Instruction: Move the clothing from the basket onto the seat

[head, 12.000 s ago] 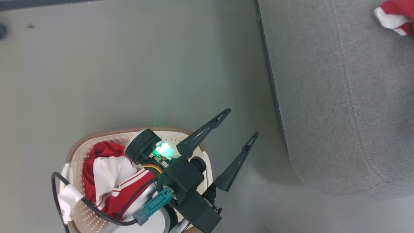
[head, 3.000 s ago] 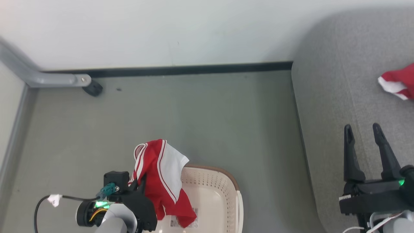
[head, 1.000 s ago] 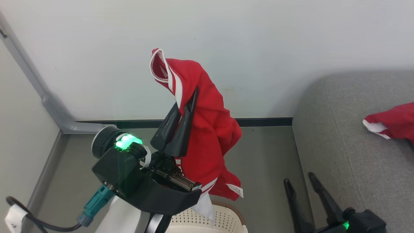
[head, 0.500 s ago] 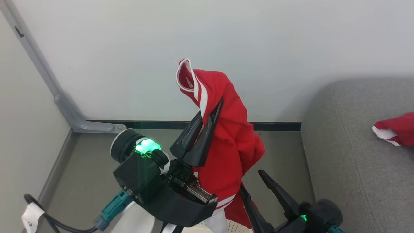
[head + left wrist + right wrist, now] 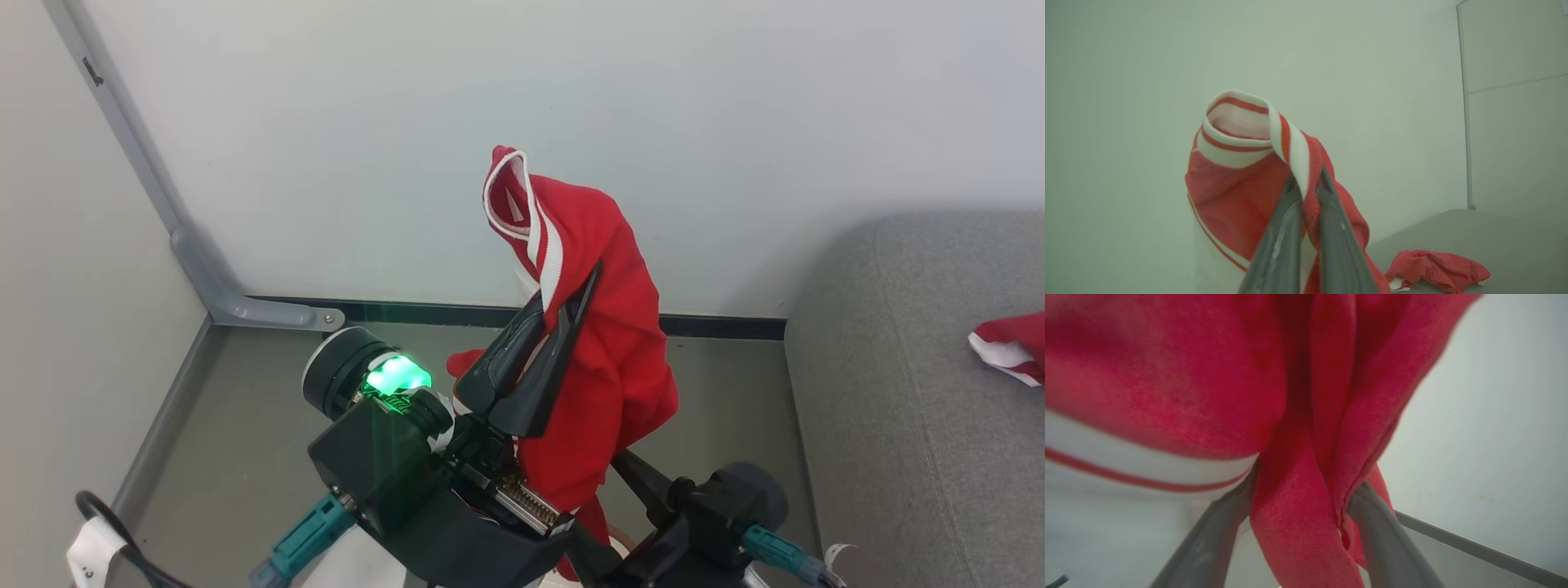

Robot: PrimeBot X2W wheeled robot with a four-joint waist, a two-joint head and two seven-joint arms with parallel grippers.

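Note:
My left gripper is raised in front of the wall, shut on the white-striped trim of a red piece of clothing that hangs down from it. In the left wrist view the fingertips pinch that trim, with the clothing drooping behind them. My right gripper is open below it, and the hanging red fabric falls between its two fingers. Its body shows at the bottom of the head view. A second red garment lies on the grey seat. The basket is hidden beneath my arms.
A white wall with a dark baseboard stands behind. A grey post and its floor bracket sit in the left corner. Grey floor lies between wall and seat. The second garment also lies on the seat in the left wrist view.
My right gripper has swung left and in under the hanging clothing, its fingers now on either side of the fabric. The left gripper keeps its hold. The camera has shifted slightly.

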